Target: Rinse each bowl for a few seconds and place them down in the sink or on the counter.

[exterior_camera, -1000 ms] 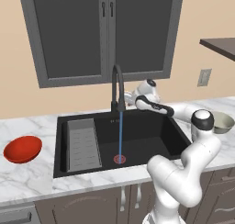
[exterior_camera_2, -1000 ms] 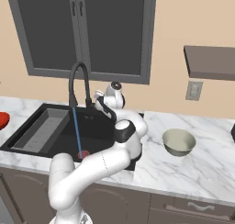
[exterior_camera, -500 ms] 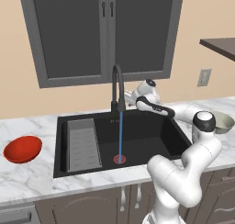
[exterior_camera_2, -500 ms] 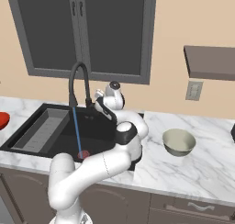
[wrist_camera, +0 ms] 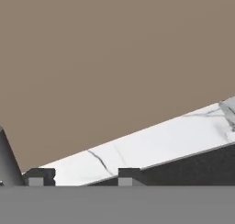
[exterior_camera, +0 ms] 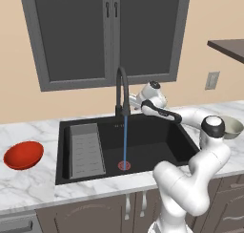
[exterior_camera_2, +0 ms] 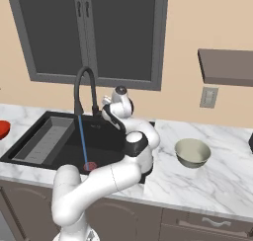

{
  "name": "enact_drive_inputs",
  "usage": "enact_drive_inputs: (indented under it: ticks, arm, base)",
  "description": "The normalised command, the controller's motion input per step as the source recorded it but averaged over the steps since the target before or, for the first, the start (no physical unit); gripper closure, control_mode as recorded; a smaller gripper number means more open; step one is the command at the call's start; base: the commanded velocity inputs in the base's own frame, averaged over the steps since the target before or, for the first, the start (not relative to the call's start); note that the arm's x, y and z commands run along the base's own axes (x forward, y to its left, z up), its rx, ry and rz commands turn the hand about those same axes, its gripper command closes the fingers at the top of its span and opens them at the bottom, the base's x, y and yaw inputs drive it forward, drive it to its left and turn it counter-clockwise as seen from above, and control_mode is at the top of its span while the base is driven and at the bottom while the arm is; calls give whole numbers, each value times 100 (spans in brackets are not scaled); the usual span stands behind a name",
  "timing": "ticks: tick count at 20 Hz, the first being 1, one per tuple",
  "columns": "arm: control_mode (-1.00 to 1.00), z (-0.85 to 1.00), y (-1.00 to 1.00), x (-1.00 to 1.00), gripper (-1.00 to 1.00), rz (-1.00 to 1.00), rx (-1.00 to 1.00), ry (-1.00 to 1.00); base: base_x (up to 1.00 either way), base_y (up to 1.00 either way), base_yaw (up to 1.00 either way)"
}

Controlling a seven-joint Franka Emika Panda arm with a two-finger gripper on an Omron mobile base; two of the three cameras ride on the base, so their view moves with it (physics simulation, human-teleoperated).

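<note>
A glossy red bowl (exterior_camera: 23, 154) rests on the white marble counter (exterior_camera: 28, 191) left of the black sink (exterior_camera: 157, 143); its edge also peeks in at the left as the red bowl (exterior_camera_2: 2, 129). The grey-beige bowl (exterior_camera_2: 192, 152) stands on the counter right of the sink, and the grey-beige bowl (exterior_camera: 229, 127) is half hidden behind my elbow. My gripper (exterior_camera: 135, 101) hovers at the back rim beside the black tap (exterior_camera: 121, 91). The hand view shows my gripper (wrist_camera: 85, 179) open with nothing between its tips. A thin stream of water (exterior_camera: 125, 141) falls onto the red drain (exterior_camera: 124, 165).
A grey ribbed tray (exterior_camera: 86, 148) fills the sink's left part. The tap's stem (wrist_camera: 7, 159) stands close to my left fingertip. A dark shelf (exterior_camera_2: 225, 67) hangs above the right counter, with a wall outlet (exterior_camera_2: 209, 97) below it.
</note>
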Motion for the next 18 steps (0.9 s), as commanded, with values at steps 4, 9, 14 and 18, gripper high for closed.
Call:
enact_drive_inputs:
  ticks: [4, 9, 14, 18]
  arm:
    - [-100, 98, -26, 4, 100, 7, 8, -3]
    - [-100, 77, -13, 26, -100, 8, 11, -14]
    - [-100, 54, -17, 36, -100, 8, 17, -13]
    - [-100, 64, -27, 35, -100, 8, 16, -14]
  base:
    - [0, 0, 0]
    - [0, 0, 0]
    - [0, 0, 0]
    - [0, 0, 0]
